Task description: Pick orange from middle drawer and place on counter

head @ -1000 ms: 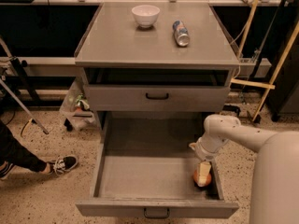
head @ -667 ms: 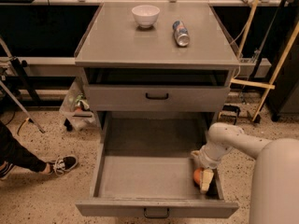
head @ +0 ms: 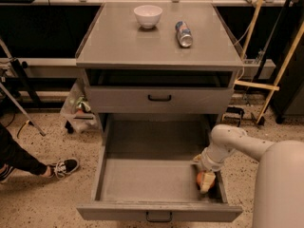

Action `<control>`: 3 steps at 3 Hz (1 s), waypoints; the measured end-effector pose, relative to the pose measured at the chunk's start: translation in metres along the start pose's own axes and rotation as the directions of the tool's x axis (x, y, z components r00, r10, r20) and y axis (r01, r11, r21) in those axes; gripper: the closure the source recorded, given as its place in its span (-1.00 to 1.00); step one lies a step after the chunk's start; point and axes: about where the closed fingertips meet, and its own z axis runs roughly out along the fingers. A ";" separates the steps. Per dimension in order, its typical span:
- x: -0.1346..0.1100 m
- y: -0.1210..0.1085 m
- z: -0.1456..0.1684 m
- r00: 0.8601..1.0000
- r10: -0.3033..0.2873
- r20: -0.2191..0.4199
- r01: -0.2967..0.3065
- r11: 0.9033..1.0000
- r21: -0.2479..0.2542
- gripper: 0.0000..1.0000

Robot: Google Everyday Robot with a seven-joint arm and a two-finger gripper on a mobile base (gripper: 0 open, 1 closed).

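The middle drawer [head: 142, 182] is pulled wide open below the cabinet, showing its flat grey floor. The orange [head: 201, 178] lies in the drawer's front right corner, mostly covered by my gripper. My gripper [head: 206, 180] reaches down into that corner from the white arm on the right and sits right on the orange, one pale finger [head: 208, 182] across its front. The counter [head: 123, 39] is the broad grey top of the cabinet, above and behind.
A white bowl [head: 147, 15] and a silver-and-blue can [head: 183, 33] lie on the counter's back half. A shallower partly open drawer with a black handle [head: 159, 98] sits above the wide-open one. A person's leg and shoe [head: 64, 166] are at the left on the floor.
The arm has lowered a little deeper into the drawer's right front corner, bringing the gripper closer down over the orange.
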 end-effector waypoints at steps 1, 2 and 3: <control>0.000 0.000 0.000 1.000 0.000 0.000 0.000 1.000 0.000 -0.16; 0.000 0.000 0.000 1.000 0.000 0.000 0.000 1.000 0.000 0.30; 0.008 0.000 -0.002 0.995 0.056 0.088 -0.057 0.998 0.011 0.77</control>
